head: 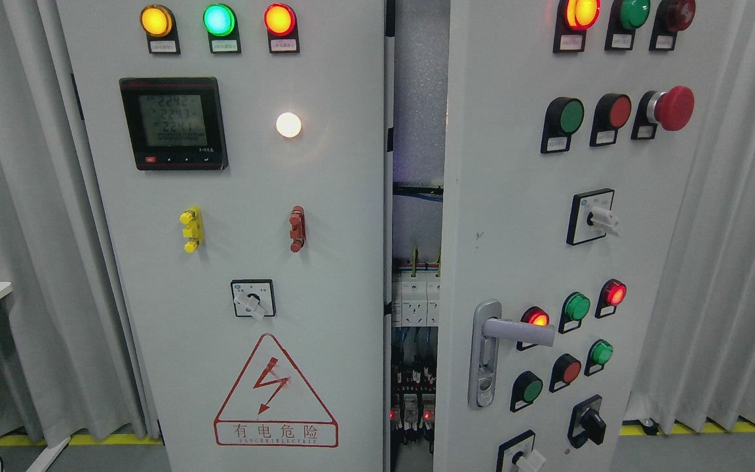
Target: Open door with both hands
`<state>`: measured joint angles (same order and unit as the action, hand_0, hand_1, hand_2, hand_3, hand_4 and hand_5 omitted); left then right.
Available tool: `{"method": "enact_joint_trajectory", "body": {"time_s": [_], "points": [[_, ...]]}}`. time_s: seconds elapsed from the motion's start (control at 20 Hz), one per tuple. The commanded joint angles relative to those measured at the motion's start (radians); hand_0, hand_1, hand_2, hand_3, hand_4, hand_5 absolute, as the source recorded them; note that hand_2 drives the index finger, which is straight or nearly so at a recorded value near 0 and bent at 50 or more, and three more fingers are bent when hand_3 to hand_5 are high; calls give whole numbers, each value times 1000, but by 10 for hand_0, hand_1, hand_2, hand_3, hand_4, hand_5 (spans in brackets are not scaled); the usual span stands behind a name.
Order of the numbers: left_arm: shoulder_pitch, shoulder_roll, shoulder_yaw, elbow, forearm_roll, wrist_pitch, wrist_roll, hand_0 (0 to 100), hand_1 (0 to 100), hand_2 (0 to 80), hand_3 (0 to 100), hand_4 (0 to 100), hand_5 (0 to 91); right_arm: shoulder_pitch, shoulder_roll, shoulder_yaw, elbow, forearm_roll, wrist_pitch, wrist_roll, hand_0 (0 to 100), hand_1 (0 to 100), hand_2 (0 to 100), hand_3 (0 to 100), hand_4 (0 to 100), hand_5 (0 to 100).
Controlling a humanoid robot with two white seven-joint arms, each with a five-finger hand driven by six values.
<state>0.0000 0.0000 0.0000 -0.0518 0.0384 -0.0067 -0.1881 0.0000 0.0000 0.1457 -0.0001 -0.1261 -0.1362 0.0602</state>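
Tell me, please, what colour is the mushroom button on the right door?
Red; the mushroom button shows best in the head view.

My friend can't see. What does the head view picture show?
An electrical cabinet's right door stands slightly ajar, showing breakers and wiring in the gap. Its silver lever handle sits among red and green buttons; the left door carries a digital meter and a lightning warning triangle. No robot hand shows.

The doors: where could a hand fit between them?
The gap between the left door and right door is bare up top. Lower down, breakers and wiring crowd it.
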Motion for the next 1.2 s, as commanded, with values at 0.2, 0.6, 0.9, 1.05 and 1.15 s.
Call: {"method": "enact_joint_trajectory", "body": {"time_s": [0.2,0.6,0.9,1.05,1.15], "points": [[0,2,32,1,-2,2,7,288,0,27,27,34,0,-28,-3,0,-34,0,0,0,218,0,0,0,0,0],[11,5,143,-48,43,-145,-1,288,0,27,27,34,0,-28,-3,0,-34,0,0,0,219,0,0,0,0,0],[156,14,80,-440,-24,-196,-175,288,0,28,27,34,0,-28,-3,0,-34,-1,0,0,218,0,0,0,0,0],[225,17,75,-656,-26,-194,-324,288,0,28,28,35,0,-28,-3,0,-34,0,0,0,218,0,0,0,0,0],[250,20,71,-752,-26,-190,-324,288,0,28,28,35,0,-28,-3,0,-34,0,0,0,218,0,0,0,0,0]]}}
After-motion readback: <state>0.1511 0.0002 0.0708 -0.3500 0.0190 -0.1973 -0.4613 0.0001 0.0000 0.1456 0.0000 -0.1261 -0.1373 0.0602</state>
